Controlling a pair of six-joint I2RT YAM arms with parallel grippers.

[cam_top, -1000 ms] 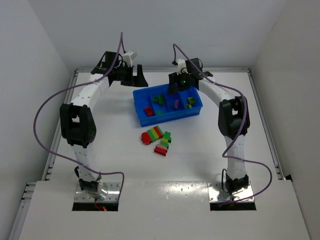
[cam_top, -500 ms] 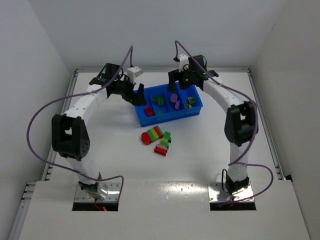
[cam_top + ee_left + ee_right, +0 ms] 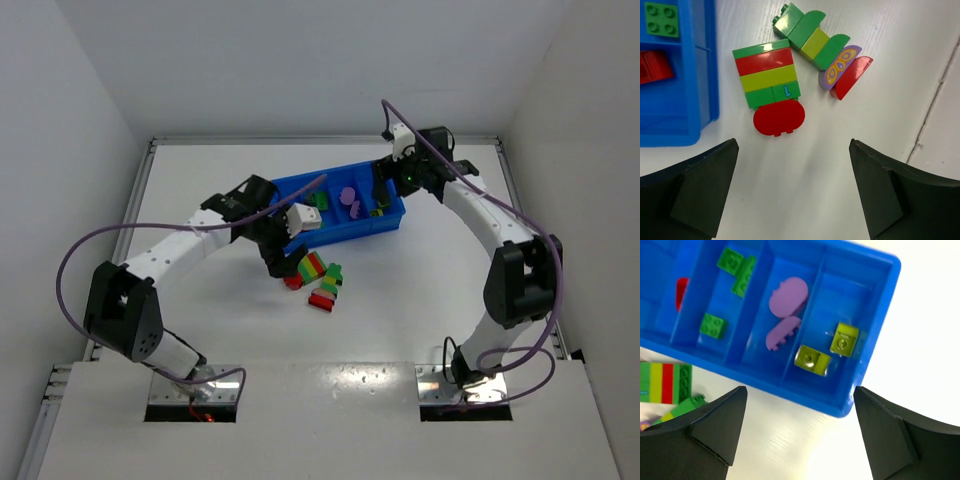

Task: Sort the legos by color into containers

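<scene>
Nearest the arm bases, on the white table (image 3: pixel 200 330), two multicolour stacks lie unsorted just in front of the blue tray (image 3: pixel 345 235). One is a striped stack (image 3: pixel 769 80) of green, red and yellow layers ending in a round red piece (image 3: pixel 779 119). The second stack (image 3: pixel 812 40) beside it runs from green through yellow-green to a purple printed piece (image 3: pixel 840 64) and a red half-round (image 3: pixel 852 77). The left gripper (image 3: pixel 792 150) hovers over them, fingers spread wide and empty, so the next job looks like picking one up and pulling it apart. Farther back, the tray already holds loose bricks by colour: a red brick (image 3: pixel 681 292) at one end, then green bricks (image 3: pixel 735 265), then purple pieces (image 3: pixel 788 296), then yellow-green bricks (image 3: pixel 844 339). The right gripper (image 3: pixel 800 390) hangs above the tray's yellow end, fingers apart and carrying nothing. I judge the sort well begun but with both stacks left to do. Only the left wrist view shows the butterfly print and each layer. Only the right wrist view lays out all four compartments. The overhead view alone places both arms, though the left wrist hides the tray's near corner there.
</scene>
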